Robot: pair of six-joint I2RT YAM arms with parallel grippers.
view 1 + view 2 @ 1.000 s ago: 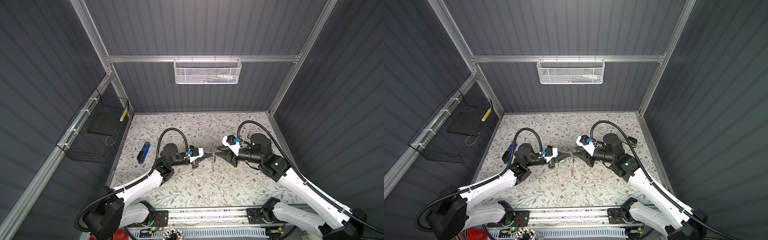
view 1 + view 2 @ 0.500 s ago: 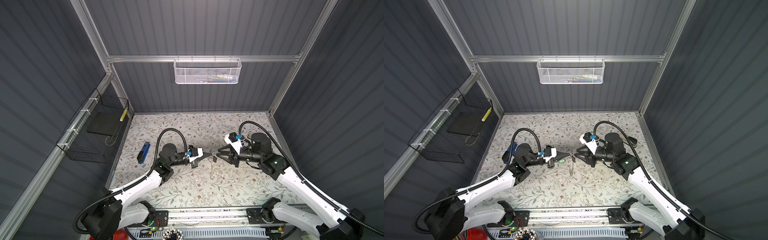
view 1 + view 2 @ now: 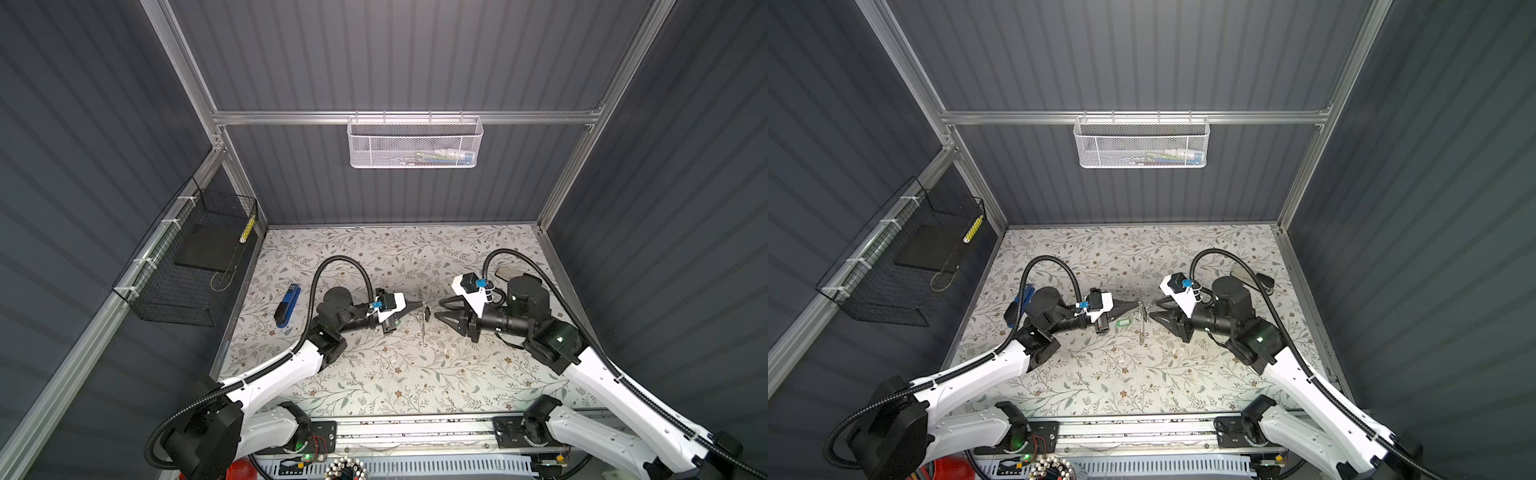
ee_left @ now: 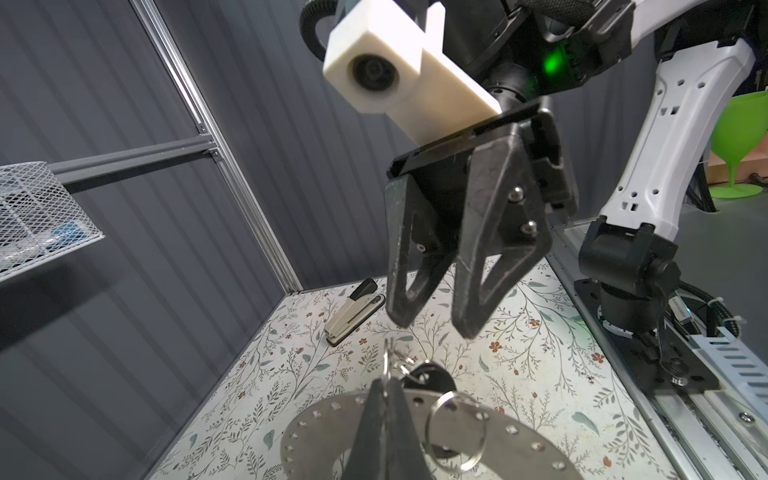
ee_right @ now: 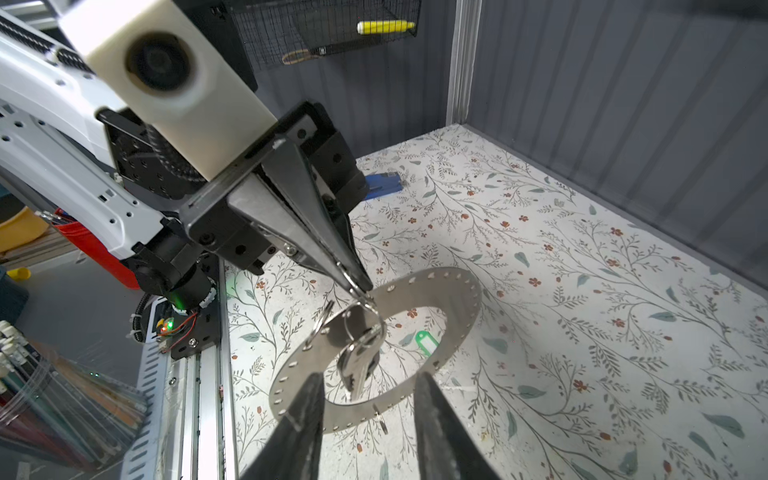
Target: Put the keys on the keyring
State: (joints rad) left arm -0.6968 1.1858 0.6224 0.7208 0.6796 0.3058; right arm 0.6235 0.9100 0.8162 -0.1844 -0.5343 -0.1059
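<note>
Backing off: one down, one left

Spreads right gripper [image 4: 434, 326] partway, clear of black-tagged key [image 5: 357, 365], seemingly threaded and dangling from keyring [image 5: 457, 299]. Keeps left gripper [image 5: 357, 286] pinched shut on keyring's rim. Leaves green tag [image 5: 426, 341] on table [image 5: 582, 291] beyond, unthreaded.

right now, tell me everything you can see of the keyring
The keyring is a flat, thin, grey metal annulus with a wide round hole and tiny holes along its rim. It hangs tilted above the table, dangling from a split ring that the shut left pincer pinches. More small split rings sit in other rim holes, and a black-headed key hangs across the hole. The open right pincer is close, seemingly not touching.
</note>
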